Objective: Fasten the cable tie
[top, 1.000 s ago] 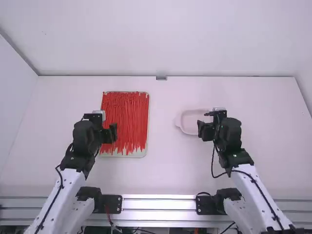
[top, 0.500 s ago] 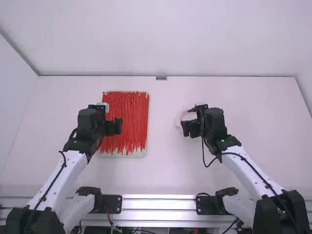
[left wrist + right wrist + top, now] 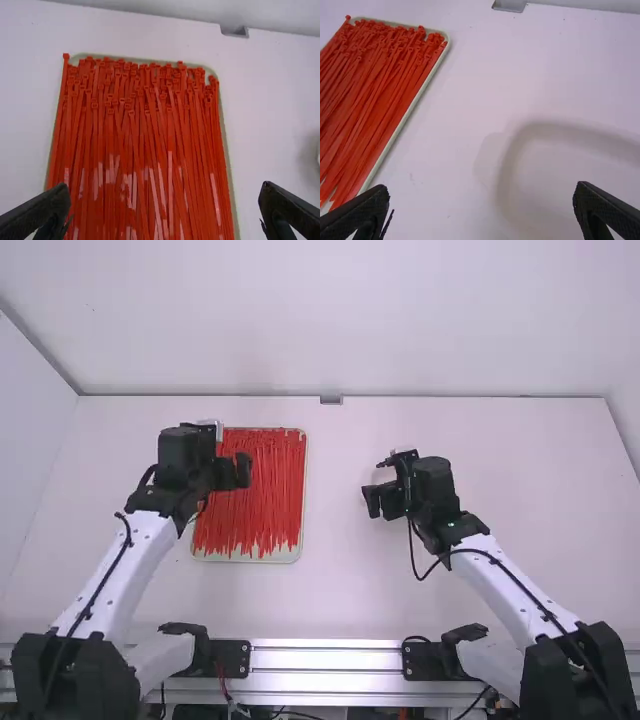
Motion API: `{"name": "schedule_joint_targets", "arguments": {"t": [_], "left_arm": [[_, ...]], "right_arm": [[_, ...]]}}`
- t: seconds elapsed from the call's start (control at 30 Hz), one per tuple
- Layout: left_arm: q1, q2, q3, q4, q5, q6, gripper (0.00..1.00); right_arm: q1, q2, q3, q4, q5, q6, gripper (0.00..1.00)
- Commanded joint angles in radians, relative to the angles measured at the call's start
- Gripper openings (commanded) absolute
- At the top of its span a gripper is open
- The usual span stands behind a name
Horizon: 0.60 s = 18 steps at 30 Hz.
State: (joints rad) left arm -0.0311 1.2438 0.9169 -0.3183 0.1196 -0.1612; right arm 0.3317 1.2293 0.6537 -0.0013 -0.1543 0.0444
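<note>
The cable ties (image 3: pixel 255 490) are seen as a dense red bundle, laid lengthwise from near to far on a pale tray (image 3: pixel 250 558) on the left half of the white table (image 3: pixel 450 430). In the left wrist view their heads are lined up along the far end of the tray. No single tie is seen apart from the bundle, none is looped or threaded, and none is held. The task is therefore judged to be at its very start: 1 tie is yet to be picked out, lifted, bent round and fed through its own head.

The left gripper (image 3: pixel 238 472) is held over the left part of the bundle, above the ties and not touching them as far as can be told. Its fingertips (image 3: pixel 40 212) are spread wide, with nothing between them.

The right gripper (image 3: pixel 380 488) is placed right of the tray, well apart from it, over a shallow white dish (image 3: pixel 555 129) on the right half of the table. Its fingers are also spread wide and nothing is gripped. The dish is judged to be the place for finished ties, though this cannot be confirmed; nothing is seen in it.

A small grey bracket (image 3: pixel 331 398) is fixed at the far edge of the table
</note>
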Motion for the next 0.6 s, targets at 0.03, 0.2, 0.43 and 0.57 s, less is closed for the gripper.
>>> {"name": "schedule_joint_targets", "arguments": {"t": [0.03, 0.2, 0.43, 0.57], "left_arm": [[-0.008, 0.08, 0.094, -0.029, -0.005, 0.002, 0.99], [-0.008, 0.264, 0.258, -0.116, -0.005, 0.012, 0.99], [-0.008, 0.472, 0.417, -0.185, -0.088, 0.007, 0.99], [-0.008, 0.541, 0.456, -0.192, -0.113, 0.001, 0.99]], "right_arm": [[0.001, 0.013, 0.035, 0.006, -0.002, -0.002, 0.98], [0.001, 0.012, 0.035, -0.003, -0.003, -0.017, 0.98], [0.002, 0.012, 0.035, -0.006, -0.003, -0.019, 0.98], [0.002, 0.012, 0.035, -0.001, -0.006, -0.018, 0.98]]}}
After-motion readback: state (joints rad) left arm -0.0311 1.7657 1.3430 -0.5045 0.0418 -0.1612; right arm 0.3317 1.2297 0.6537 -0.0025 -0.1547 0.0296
